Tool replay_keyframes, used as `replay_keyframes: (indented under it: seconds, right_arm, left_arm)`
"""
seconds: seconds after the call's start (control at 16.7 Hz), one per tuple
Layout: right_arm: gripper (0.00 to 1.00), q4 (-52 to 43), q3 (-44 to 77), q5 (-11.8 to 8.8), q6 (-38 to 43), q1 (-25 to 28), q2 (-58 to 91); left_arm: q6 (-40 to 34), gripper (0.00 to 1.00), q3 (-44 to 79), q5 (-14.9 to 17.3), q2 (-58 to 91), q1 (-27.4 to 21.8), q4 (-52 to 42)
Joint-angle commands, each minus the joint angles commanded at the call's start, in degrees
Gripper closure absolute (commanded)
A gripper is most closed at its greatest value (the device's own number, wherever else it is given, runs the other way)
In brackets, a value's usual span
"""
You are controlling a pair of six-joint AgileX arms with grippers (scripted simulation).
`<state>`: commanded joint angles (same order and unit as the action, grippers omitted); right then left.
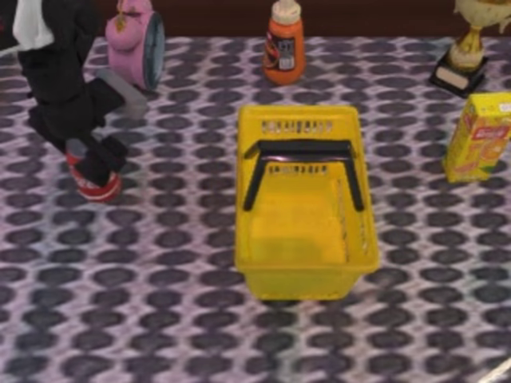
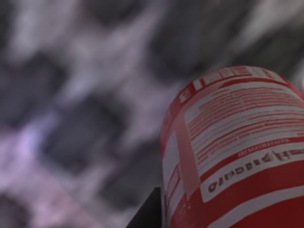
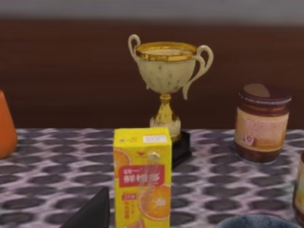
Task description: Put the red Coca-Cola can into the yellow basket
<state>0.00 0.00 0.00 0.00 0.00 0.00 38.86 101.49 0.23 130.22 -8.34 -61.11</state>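
The red Coca-Cola can (image 1: pixel 102 188) stands at the table's left side, mostly covered from above by my left gripper (image 1: pixel 94 169). Close up in the left wrist view the can (image 2: pixel 237 152) fills the space between the jaws, its white-printed label turned to the camera and a dark finger (image 2: pixel 148 213) pressed to its side. My left gripper is shut on it. The yellow basket (image 1: pixel 303 275), black handle folded across it, sits at mid-table to the right of the can, with nothing inside. My right gripper (image 3: pixel 152 224) is parked off the top view, open, facing a juice carton.
A pink alarm clock (image 1: pixel 136 40) stands just behind the left arm. An orange bottle (image 1: pixel 284 44) is at the back centre, and a gold trophy (image 1: pixel 467 44) and yellow juice carton (image 1: pixel 477 136) at the right. A brown jar (image 3: pixel 262 122) shows in the right wrist view.
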Motion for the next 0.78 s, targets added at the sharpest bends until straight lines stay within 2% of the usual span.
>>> replay_keyframes:
  seconds: [0.18, 0.36, 0.54, 0.78]
  right_arm:
    - [0.00, 0.00, 0.00, 0.00, 0.00, 0.00, 0.00]
    - [0.00, 0.00, 0.00, 0.00, 0.00, 0.00, 0.00]
    - [0.00, 0.00, 0.00, 0.00, 0.00, 0.00, 0.00]
    - [0.00, 0.00, 0.00, 0.00, 0.00, 0.00, 0.00]
  left_arm:
    - [-1.06, 1.00, -0.66, 2.96, -0.16, -0.66, 3.64]
    - [-4.10, 1.00, -2.34, 9.77, -0.45, -1.74, 12.74]
    - [-8.95, 1.00, -5.06, 19.49, -0.74, -3.03, 26.58]
    - [-17.17, 1.00, -10.12, 34.95, -1.37, -4.99, 49.24]
